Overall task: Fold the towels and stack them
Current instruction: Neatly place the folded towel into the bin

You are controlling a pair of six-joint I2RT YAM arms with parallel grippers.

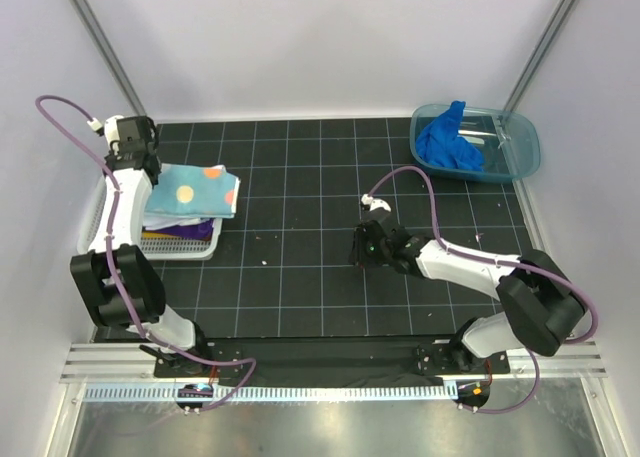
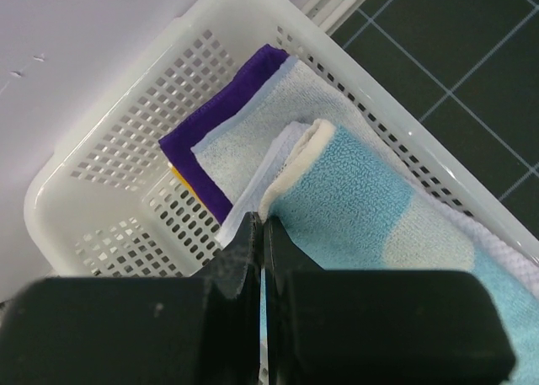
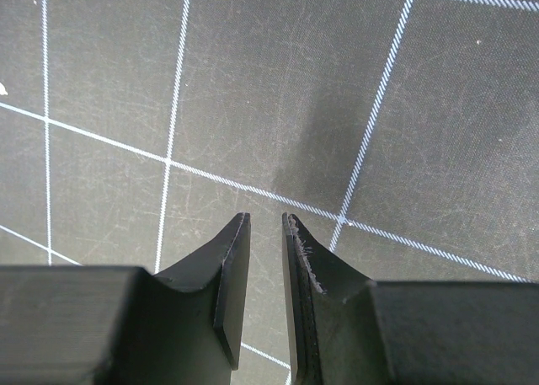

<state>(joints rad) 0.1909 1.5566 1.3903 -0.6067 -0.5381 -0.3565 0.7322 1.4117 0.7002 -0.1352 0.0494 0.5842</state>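
The white mesh basket (image 1: 181, 247) sits at the left edge of the black gridded mat (image 1: 300, 187), and most of the towels are stacked in it. On top lies the spotted towel (image 1: 195, 189), light blue with orange and yellow dots, folded flat. It lies shifted to the right, so its right side reaches over the basket's right rim. In the left wrist view the pale blue-white towel (image 2: 269, 115) shows beneath it, and the purple towel (image 2: 221, 122) lies under that with a corner poking out toward the basket's far wall. A thin sliver of yellow towel (image 2: 178, 177) peeks out beside the purple one, low in the basket. The left gripper (image 2: 260, 230) hangs over the basket at its back left corner. Its fingers are pressed together and its tips are right at the rolled edge of the spotted towel. Whether any cloth is pinched between them cannot be told. The right gripper (image 3: 266, 223) is well to the right of the basket, low over bare mat. Its fingers stand a little apart with nothing between them. Far to the right of the basket and further back, the bright blue towel (image 1: 447, 142) lies crumpled in a translucent teal tub (image 1: 522, 157), one end draped up over the tub's back rim.
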